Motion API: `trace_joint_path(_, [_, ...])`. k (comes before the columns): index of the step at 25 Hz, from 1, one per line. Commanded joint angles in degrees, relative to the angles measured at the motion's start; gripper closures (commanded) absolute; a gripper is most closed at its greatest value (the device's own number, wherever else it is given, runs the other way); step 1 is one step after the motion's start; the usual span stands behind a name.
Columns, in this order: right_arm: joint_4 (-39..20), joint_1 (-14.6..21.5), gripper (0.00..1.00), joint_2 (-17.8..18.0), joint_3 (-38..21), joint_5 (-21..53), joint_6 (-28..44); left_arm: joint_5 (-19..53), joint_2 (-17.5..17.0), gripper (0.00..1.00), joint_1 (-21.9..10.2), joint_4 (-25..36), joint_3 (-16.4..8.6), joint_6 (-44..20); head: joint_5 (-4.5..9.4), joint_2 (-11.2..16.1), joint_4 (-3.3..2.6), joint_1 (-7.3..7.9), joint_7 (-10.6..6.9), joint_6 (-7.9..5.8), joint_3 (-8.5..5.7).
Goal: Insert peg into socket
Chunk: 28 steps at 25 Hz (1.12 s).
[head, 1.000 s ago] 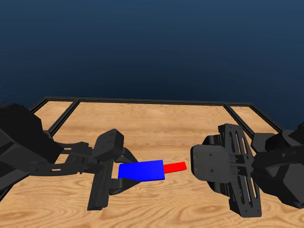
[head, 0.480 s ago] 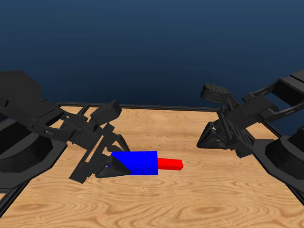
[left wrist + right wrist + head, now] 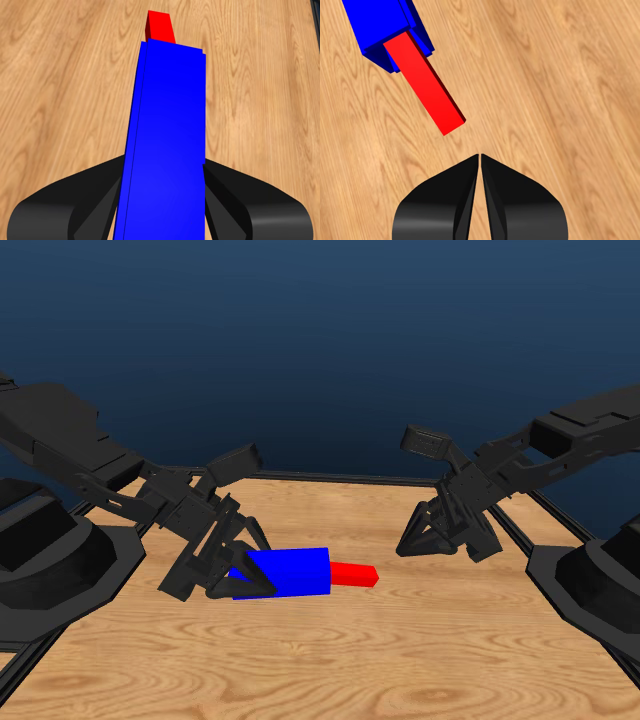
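Left fingers (image 3: 235, 197) clamp blue socket (image 3: 167, 140), glossy red peg (image 3: 425, 82) apparently inserted; right fingers (image 3: 512, 200) together.

My left gripper (image 3: 243, 580) reaches in low with jaws clamped on the socket (image 3: 288, 572), while my right gripper (image 3: 432, 540) hangs closed and empty, pointing downward.

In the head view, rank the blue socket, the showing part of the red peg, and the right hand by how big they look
1. Right hand, though its outline merges with the arm, so its lead over the socket is unsure.
2. Socket.
3. Peg, clearly smallest; only its exposed end shows.
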Motion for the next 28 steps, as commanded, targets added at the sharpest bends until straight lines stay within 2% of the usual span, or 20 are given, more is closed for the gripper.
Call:
trace_joint_path(1, [1.54,-0.77,1.00,0.04,-0.75,-2.17,-1.96,-0.02,-1.32,1.00,0.60,1.83,-1.78,-2.05,-0.97,-0.34,-0.01,-0.14,-0.02,-0.04,-0.62])
trace_joint_path(5, [2.86,-0.45,1.00,1.68,-0.71,-4.13,-3.22,0.16,-1.26,1.00,0.88,2.29,-2.11,-2.32,-0.97,-0.03,0.00,-0.09,-0.05,-0.03,-0.71])
trace_joint_path(14, [5.81,0.05,1.00,8.27,-1.80,-9.89,-5.82,0.87,-0.70,1.00,0.96,3.31,-2.78,-3.11,-0.84,0.48,0.06,0.23,-0.03,-0.03,-0.83])
trace_joint_path(18, [5.87,-0.07,1.00,9.30,-2.70,-10.07,-6.65,-1.71,0.14,1.00,0.82,3.44,-2.51,-3.59,-0.67,0.66,0.07,0.26,0.00,0.00,-0.91])
trace_joint_path(24, [6.53,-0.25,1.00,10.30,-1.76,-11.54,-6.69,-6.72,4.01,1.00,0.98,4.54,-2.29,-5.49,-0.70,0.99,0.11,0.21,0.12,0.22,-0.91])
trace_joint_path(28, [6.14,-0.29,1.00,10.40,-2.34,-11.57,-7.00,-9.48,6.62,1.00,1.55,5.84,-3.27,-6.28,-0.72,1.33,0.07,-0.13,0.10,0.36,-1.04])
